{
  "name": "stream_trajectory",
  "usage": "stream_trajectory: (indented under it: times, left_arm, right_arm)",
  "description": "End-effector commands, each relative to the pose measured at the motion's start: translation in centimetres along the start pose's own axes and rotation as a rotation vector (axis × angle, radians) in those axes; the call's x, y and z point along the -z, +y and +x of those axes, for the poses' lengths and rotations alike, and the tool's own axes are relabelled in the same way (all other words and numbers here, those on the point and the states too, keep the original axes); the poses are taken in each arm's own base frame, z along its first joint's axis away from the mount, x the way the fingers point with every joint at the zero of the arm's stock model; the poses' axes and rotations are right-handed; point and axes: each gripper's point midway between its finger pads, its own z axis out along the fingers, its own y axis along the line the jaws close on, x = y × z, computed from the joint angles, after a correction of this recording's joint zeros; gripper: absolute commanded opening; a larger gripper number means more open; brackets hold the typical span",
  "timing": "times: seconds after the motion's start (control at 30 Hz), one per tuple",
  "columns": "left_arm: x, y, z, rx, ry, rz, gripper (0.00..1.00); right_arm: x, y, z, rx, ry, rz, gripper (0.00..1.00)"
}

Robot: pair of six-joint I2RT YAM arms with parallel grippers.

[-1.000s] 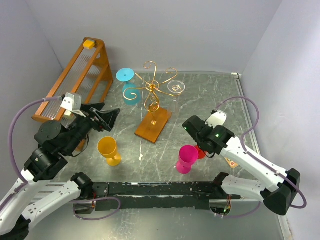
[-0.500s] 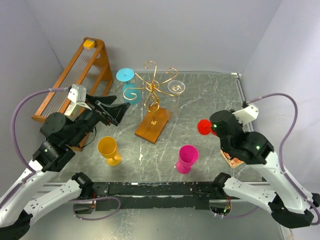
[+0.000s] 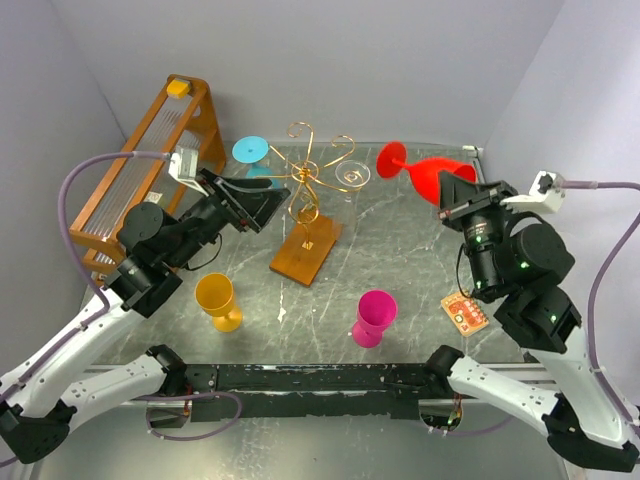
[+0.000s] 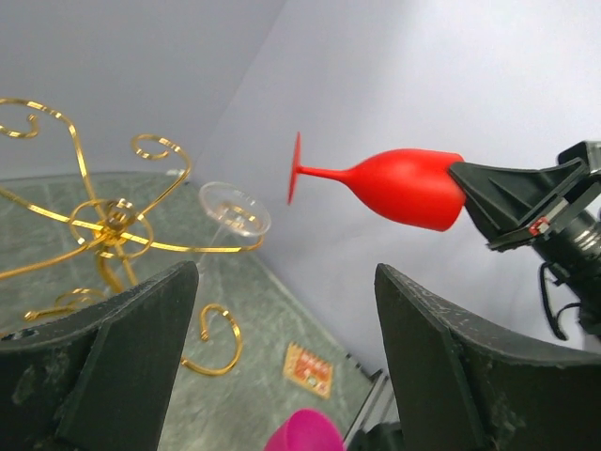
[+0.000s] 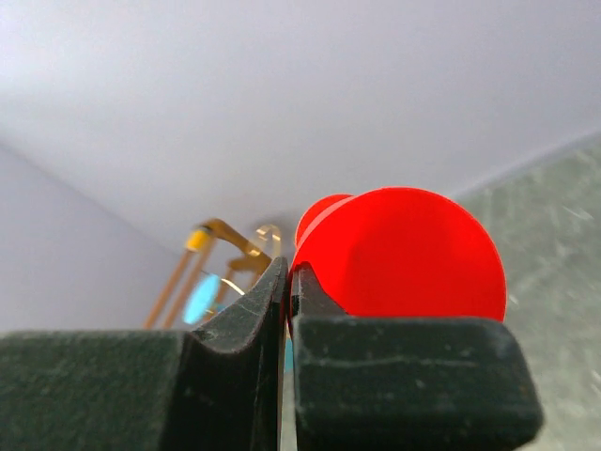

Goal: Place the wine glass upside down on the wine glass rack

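Observation:
A red wine glass (image 3: pixel 425 172) hangs in the air at the back right, lying sideways with its foot pointing left toward the rack. My right gripper (image 3: pixel 452 190) is shut on its rim, one finger inside the bowl (image 5: pixel 404 254) and one outside. The wine glass rack (image 3: pixel 305 180), gold scroll wire on a brown wooden base (image 3: pixel 305 250), stands mid-table. A clear glass (image 3: pixel 352 176) and a blue glass (image 3: pixel 250 150) hang on it upside down. My left gripper (image 3: pixel 262 205) is open and empty, raised just left of the rack. The left wrist view shows the red glass (image 4: pixel 404 186) beyond the gold arms (image 4: pixel 113 225).
A tall orange-brown wooden frame (image 3: pixel 160 150) stands at the back left. A yellow goblet (image 3: pixel 217 300) and a magenta goblet (image 3: pixel 374 318) stand upright near the front. A small orange card (image 3: pixel 466 311) lies at the right. Walls close in at the back and both sides.
My right arm has lifted the red glass off the table, up and toward the back right, tipping it sideways. My left arm has swung up and right toward the rack, still open.

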Motion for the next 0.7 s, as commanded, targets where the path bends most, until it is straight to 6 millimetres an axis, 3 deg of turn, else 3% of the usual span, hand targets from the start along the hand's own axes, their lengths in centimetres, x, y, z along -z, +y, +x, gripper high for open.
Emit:
stream_trajectory:
  times: [0.0,0.17,0.4,0.67]
  left_arm:
    - [-0.2,-3.6,-4.3,0.097,-0.144,0.130,0.86]
    - [-0.9,-4.1,-4.7,0.153,-0.166,0.158,0.86]
    - [-2.0,-3.8,-3.5,0.280,-0.156,0.187,0.86]
    - [-2.1,-3.2,-5.3,0.359,-0.281,0.191,0.87]
  right_arm:
    - [-0.4,6.4,-4.9,-0.074,-0.142,-0.232,0.00]
    - [-0.7,8.9,-4.7,-0.124,-0.159,-0.345,0.00]
    - [-1.5,11.5,-2.0,-0.215,-0.120,-0.463,0.00]
    - [-1.5,14.5,0.2,-0.304,-0.080,-0.621,0.00]
